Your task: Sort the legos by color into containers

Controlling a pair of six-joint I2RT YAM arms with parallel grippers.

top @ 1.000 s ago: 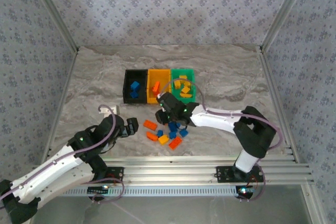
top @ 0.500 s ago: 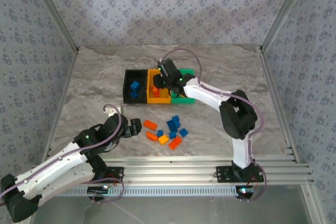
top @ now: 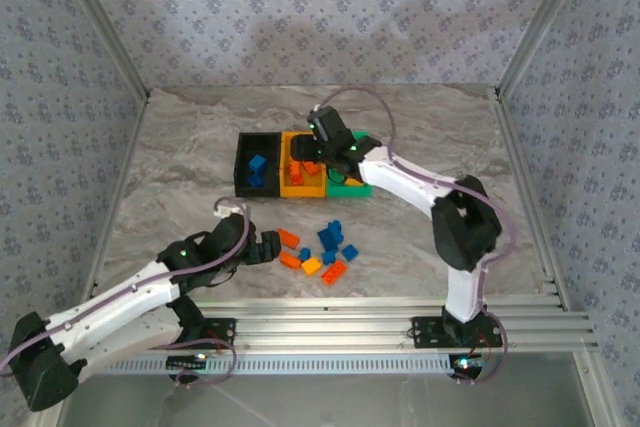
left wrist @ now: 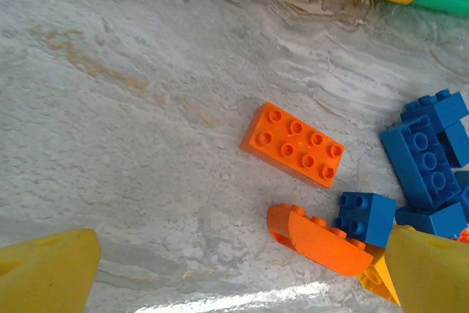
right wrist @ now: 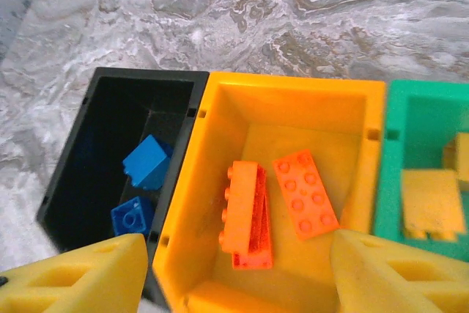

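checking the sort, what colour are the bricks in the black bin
Blue, both bricks in the black bin; clearest in the right wrist view.

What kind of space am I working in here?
Probably a purpose-built robot test cell rather than a home or factory floor: a marble-print tabletop is boxed in by patterned wall panels, and aluminium rails run along the near edge.

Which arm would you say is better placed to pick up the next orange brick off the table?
Left. The left tool, open, sits right by the flat orange brick; the right tool hovers open above the orange bin.
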